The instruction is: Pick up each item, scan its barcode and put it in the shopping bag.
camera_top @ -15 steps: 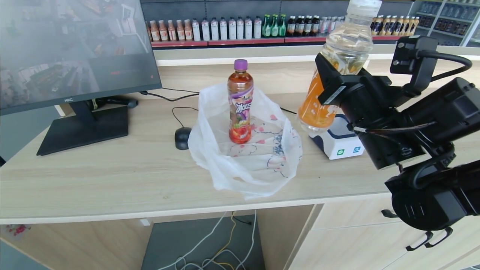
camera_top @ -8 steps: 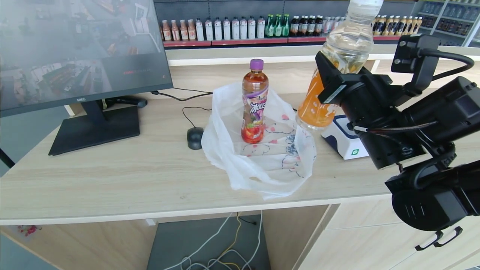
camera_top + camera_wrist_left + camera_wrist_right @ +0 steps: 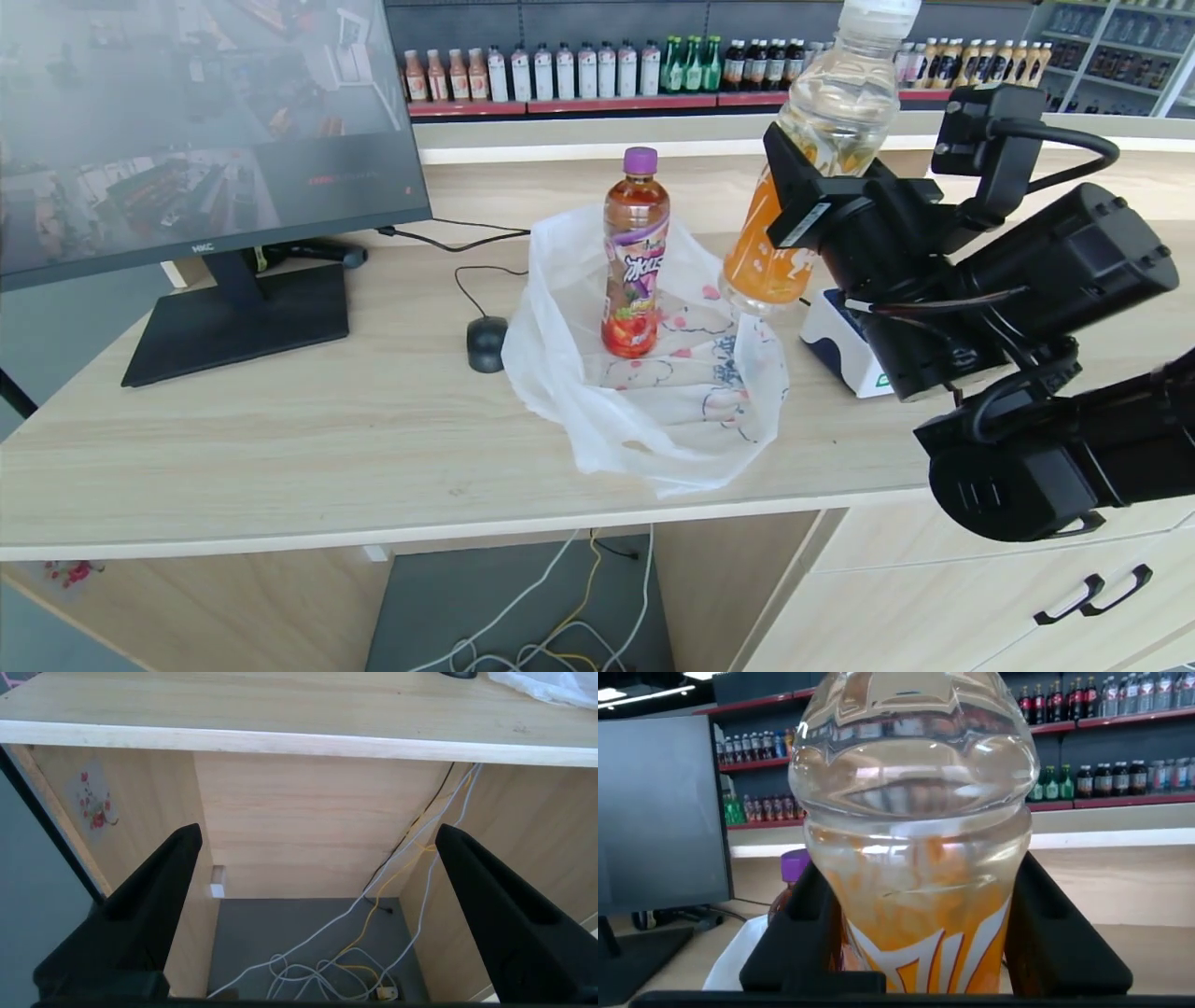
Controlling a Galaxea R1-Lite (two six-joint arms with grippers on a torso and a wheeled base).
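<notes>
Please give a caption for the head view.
Right gripper holds the orange drink bottle beside the scanner; a purple-capped bottle stands in the shopping bag.

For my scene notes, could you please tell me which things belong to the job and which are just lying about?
Job: clear plastic orange-drink bottle in the right gripper; purple-capped tea bottle; white plastic shopping bag; white-and-blue scanner box.
Bystanders: black monitor; black mouse; shelved bottles.
</notes>
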